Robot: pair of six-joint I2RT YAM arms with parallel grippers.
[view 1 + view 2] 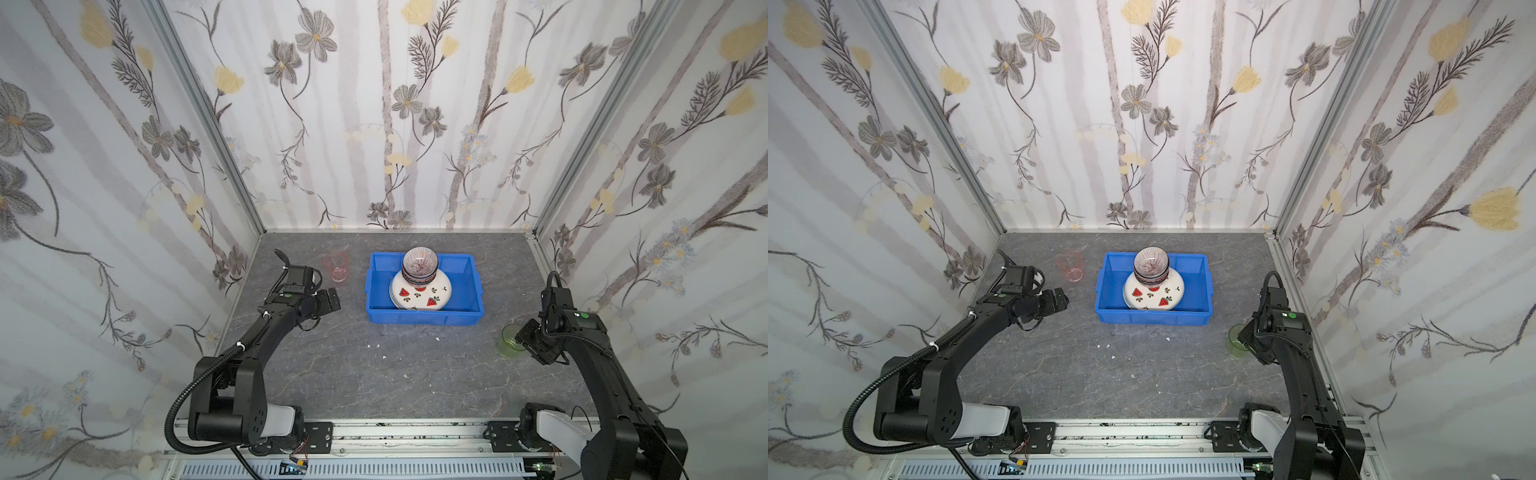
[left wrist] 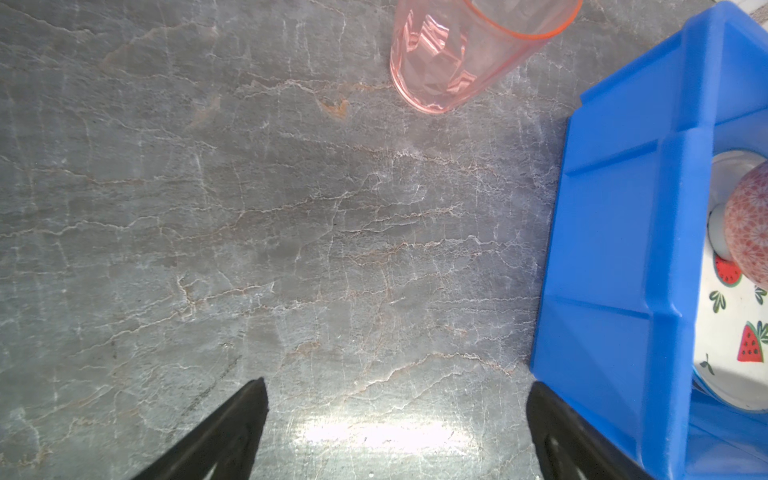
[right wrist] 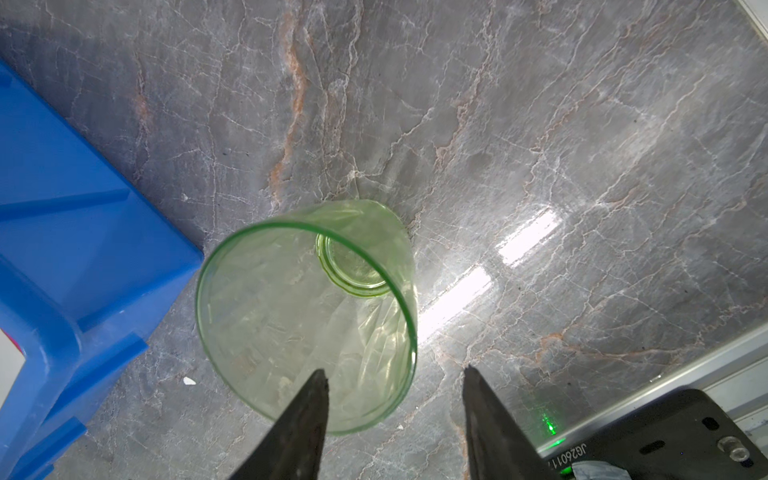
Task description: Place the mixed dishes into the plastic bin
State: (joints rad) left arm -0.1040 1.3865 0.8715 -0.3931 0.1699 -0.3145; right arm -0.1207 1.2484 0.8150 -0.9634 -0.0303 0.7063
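Nearest me, the right arm (image 1: 602, 374) reaches to a green cup (image 3: 307, 316) standing on the worktop (image 1: 374, 374), right of the blue bin (image 1: 424, 318); the right jaws are spread astride the cup's rim, one inside. Left jaws gape over bare worktop near a pink cup (image 1: 336, 267). Bowls (image 1: 419, 264) top a watermelon plate (image 1: 422, 298) inside the bin.

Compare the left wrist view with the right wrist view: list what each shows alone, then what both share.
Left wrist only: the pink cup, the watermelon plate, a patterned bowl and the open left tool. Right wrist only: the green cup, its rim seen between the fingers of the right tool, and a metal rail. Both: the blue bin and the grey marbled tabletop.
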